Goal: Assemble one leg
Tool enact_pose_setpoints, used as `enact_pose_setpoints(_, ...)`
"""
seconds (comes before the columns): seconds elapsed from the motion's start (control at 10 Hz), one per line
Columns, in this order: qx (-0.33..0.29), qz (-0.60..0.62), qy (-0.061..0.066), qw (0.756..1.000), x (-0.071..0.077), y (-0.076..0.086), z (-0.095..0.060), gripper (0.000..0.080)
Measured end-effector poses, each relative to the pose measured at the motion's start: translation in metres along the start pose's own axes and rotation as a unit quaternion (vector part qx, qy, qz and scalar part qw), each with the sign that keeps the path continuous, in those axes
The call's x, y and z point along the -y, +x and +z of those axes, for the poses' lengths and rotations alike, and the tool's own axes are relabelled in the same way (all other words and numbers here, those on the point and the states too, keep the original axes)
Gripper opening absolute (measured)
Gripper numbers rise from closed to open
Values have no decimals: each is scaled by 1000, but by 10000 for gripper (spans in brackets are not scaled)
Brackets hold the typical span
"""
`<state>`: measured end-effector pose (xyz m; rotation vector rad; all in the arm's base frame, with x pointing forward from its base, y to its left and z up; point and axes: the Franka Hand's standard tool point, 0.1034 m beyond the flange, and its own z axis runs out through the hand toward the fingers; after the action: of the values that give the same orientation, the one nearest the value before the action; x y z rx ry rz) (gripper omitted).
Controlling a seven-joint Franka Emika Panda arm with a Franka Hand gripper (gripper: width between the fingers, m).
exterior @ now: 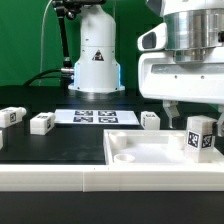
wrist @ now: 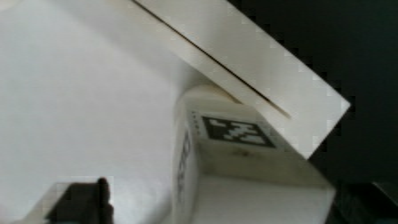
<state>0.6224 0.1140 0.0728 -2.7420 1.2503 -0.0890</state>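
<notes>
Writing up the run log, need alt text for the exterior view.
A white robot gripper hangs over a tagged white leg standing upright on a large white rimmed tray. Behind, on the black table, lie three more tagged legs and the marker board.

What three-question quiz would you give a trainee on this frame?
1. True or false: the marker board lies inside the white tray piece.
2. How many tagged legs sit on the black table outside that tray? A) one B) three C) five
3. Fill in: the leg nearest the pincer stands toward the exterior view's ____.

Key: 1 false, it lies on the table beyond the tray; 2 B; 3 right.
</notes>
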Motion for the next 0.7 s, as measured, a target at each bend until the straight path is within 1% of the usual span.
enact_pose_setpoints(0.1, -1, -50, -1, 999, 0, 0, 0, 642)
enact_pose_setpoints(0.2, -2, -99, -5, 995, 0, -1, 0, 642)
enact_pose_setpoints(0.3, -4, -162, -9, 987, 1, -1, 0, 648)
enact_pose_setpoints(0.5, 1, -254, -26, 967, 4, -4, -1, 649)
enact_pose_setpoints(0.7, 5, -354, -42, 934, 3, -7, -1, 649)
